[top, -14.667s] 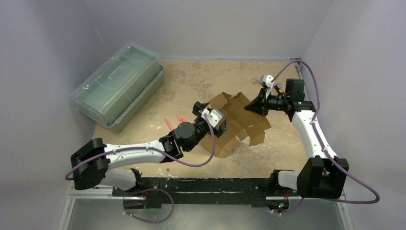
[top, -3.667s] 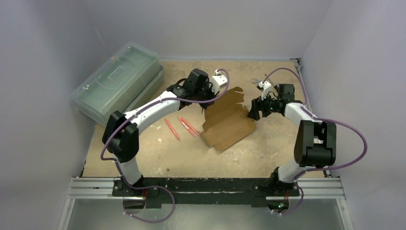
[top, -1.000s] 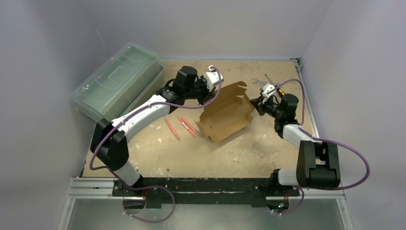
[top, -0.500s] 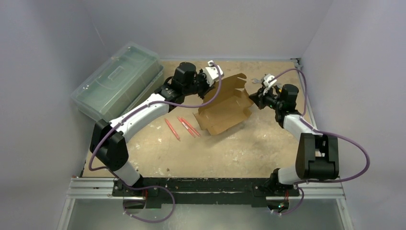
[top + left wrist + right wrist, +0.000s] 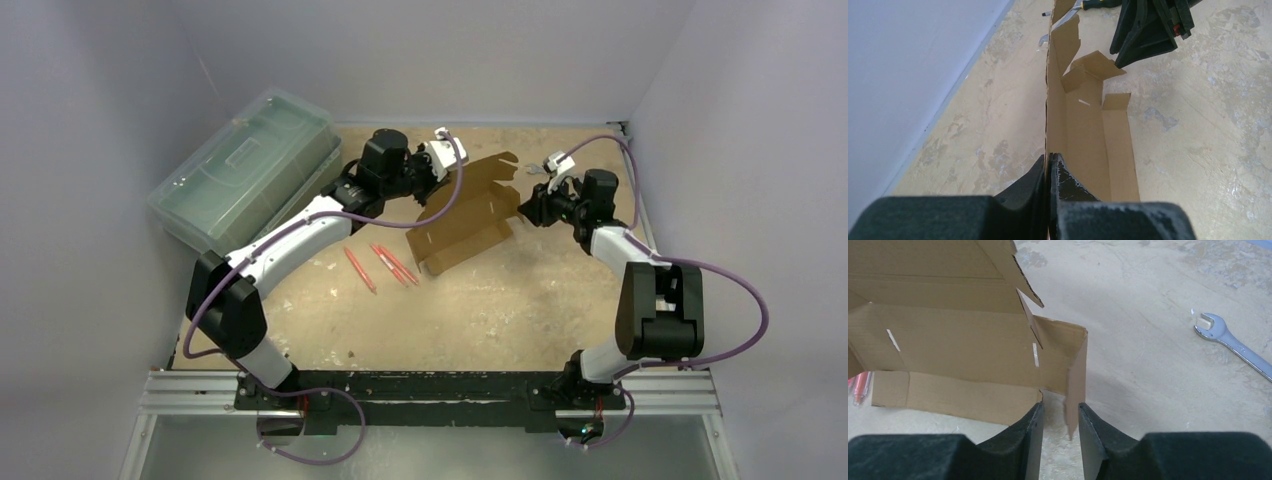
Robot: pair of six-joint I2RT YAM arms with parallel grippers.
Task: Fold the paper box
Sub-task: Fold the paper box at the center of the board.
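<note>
The paper box [image 5: 465,215] is a brown cardboard die-cut, partly folded, with one wall standing on edge at the back middle of the table. My left gripper [image 5: 428,188] is shut on the near end of that upright wall; in the left wrist view the pads [image 5: 1049,159] pinch the paper box's [image 5: 1083,125] edge. My right gripper [image 5: 522,210] is at the box's right end, open. In the right wrist view a bent end flap [image 5: 1077,375] of the paper box [image 5: 963,345] hangs between the parted fingers of the right gripper [image 5: 1060,412], near the right finger and unclamped.
A large translucent green case [image 5: 245,175] lies at the back left. Red pens [image 5: 385,263] lie on the table left of the box. A wrench [image 5: 1228,342] lies behind the right gripper, and a screwdriver [image 5: 1098,4] lies near it. Walls enclose the left, back and right sides.
My right gripper was shut on the end flap and has now parted its jaws, letting go of it. The box has shifted slightly left and back. The left gripper has shut on the upright wall.
</note>
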